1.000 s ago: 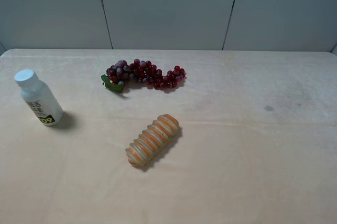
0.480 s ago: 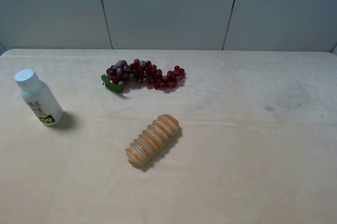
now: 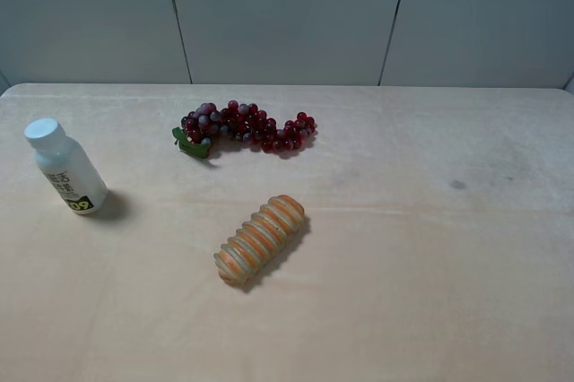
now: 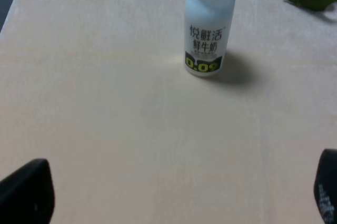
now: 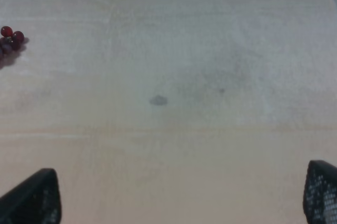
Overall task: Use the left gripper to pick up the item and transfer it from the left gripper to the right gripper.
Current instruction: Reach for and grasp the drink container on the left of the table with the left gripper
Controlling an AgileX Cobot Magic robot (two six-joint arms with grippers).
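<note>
Three views cover the scene. Only the exterior high view shows the full layout. The item (image 3: pixel 65 169) stands upright near the left edge of the table (image 3: pixel 430 301). The grape bunch (image 3: pixel 247 128) lies toward the far side. The bread roll (image 3: pixel 260 238) lies diagonally near the middle. All three are well apart from one another.

Both grippers appear only in the wrist views. The left wrist view resolves the item's label: black characters above a yellow-green mark, with the white cap on top. The left gripper (image 4: pixel 176 192) points toward the item and is well apart from it. Its black fingertips sit at opposite edges of the frame, so the jaws are spread wide with nothing between them.

In the right wrist view, the right gripper (image 5: pixel 176 195) is likewise spread wide and empty. It faces the tabletop, which carries a small dark spot (image 5: pixel 158 100), with a few grapes at the frame edge.
</note>
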